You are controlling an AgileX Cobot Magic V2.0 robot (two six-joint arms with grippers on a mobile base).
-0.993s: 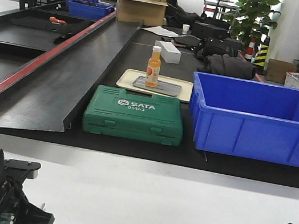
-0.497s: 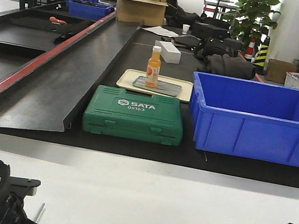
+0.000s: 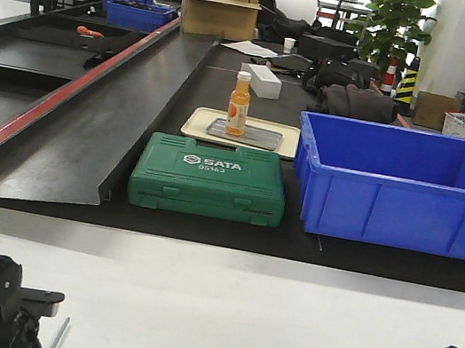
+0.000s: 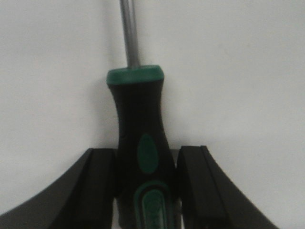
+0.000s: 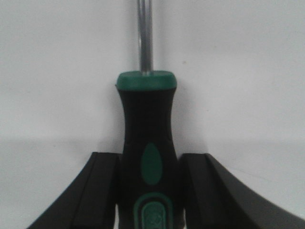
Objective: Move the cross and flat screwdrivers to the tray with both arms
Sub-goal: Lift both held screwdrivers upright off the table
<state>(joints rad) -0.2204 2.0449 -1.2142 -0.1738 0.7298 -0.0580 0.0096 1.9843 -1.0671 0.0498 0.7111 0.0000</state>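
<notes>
Left screwdriver [image 4: 138, 119] at worktop [image 3: 216, 315] near-left edge, handle flanked by left tool [image 4: 146, 152]; contact unclear. Right screwdriver [image 5: 147, 109] at near-right edge, clamped in right tool [image 5: 150, 157]. Open worktop between.

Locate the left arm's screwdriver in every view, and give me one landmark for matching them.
Front view: left screwdriver at bottom left, only its thin shaft showing.
Left wrist: its handle at centre, flanked by the left tool, shaft pointing up.
Right wrist: not in it; that one is the right screwdriver.
Shared landmark: the white tabletop.
</notes>
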